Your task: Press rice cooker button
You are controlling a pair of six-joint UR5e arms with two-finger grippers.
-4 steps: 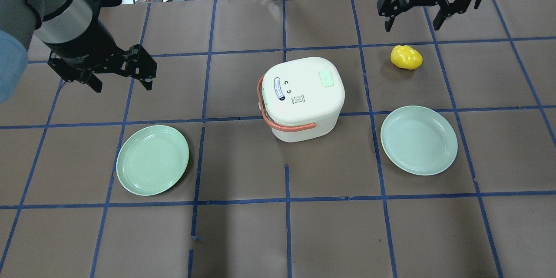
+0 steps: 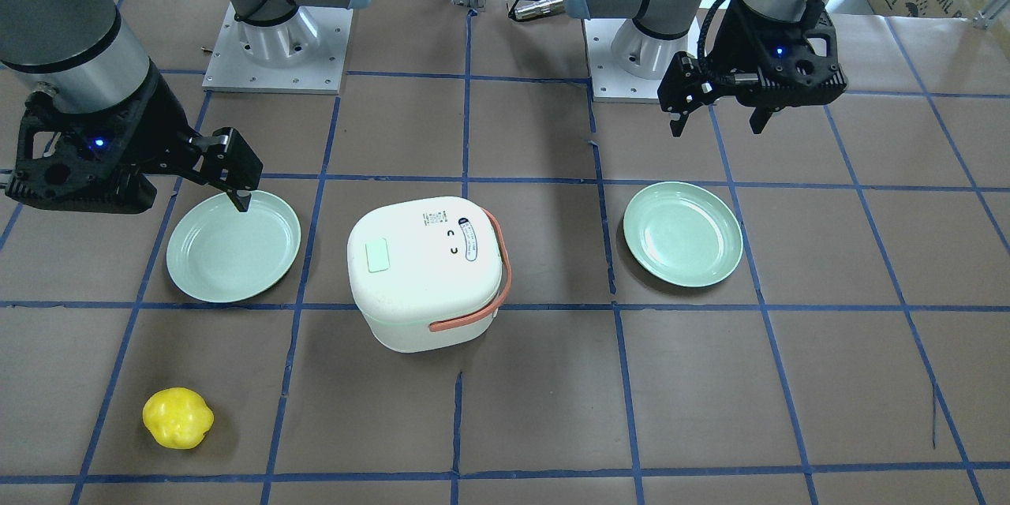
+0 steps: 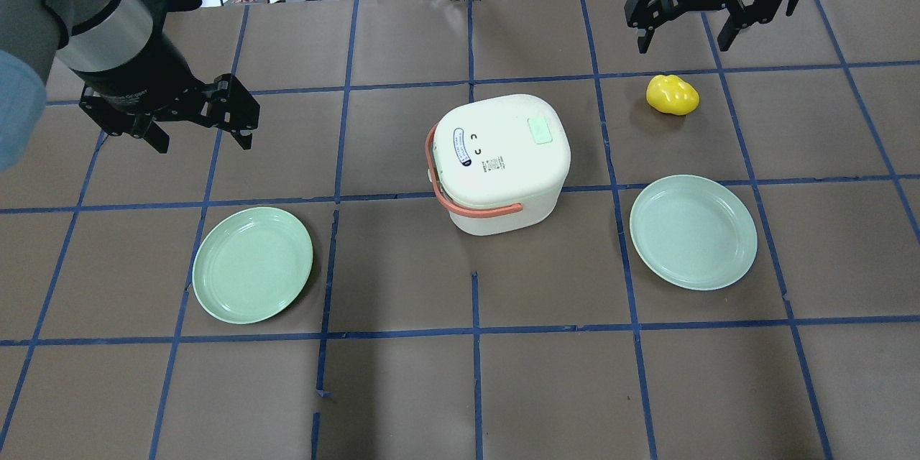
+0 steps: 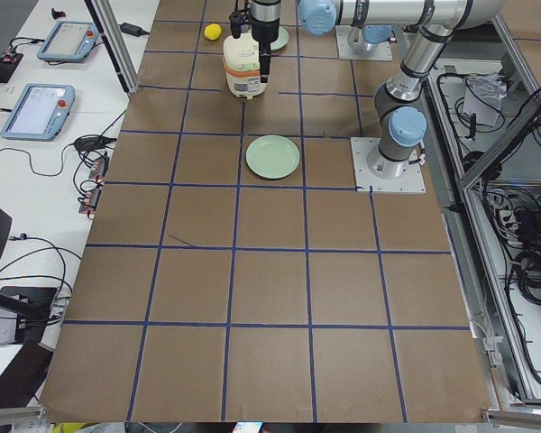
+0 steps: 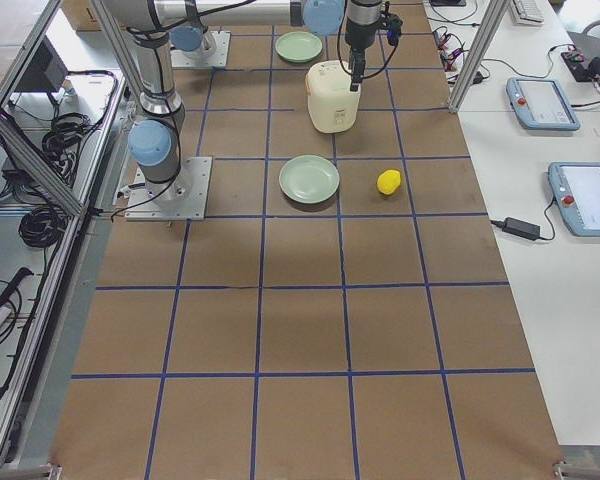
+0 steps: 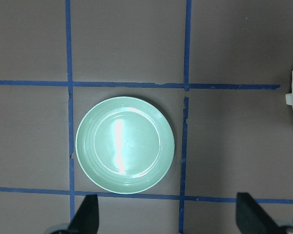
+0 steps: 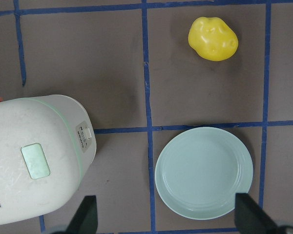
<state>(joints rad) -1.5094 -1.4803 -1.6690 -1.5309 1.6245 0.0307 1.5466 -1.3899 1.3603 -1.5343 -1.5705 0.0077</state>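
Note:
The white rice cooker (image 3: 499,162) stands shut at the table's middle, with its salmon handle (image 3: 460,207) down at the near left. A mint-green rectangular button (image 3: 540,131) sits on the lid; it also shows in the front view (image 2: 378,257) and the right wrist view (image 7: 35,160). My left gripper (image 3: 201,140) is open and empty, hovering well left of the cooker. My right gripper (image 3: 683,43) is open and empty, hovering at the far right, beyond the cooker. Neither touches the cooker.
A mint-green plate (image 3: 253,264) lies near left of the cooker, under the left wrist camera (image 6: 125,145). A second plate (image 3: 693,231) lies to the cooker's right. A yellow toy pepper (image 3: 672,95) lies below the right gripper. Cables run along the far edge.
My right gripper has barely moved. My left gripper has barely moved. The cooker, plates and pepper are unchanged.

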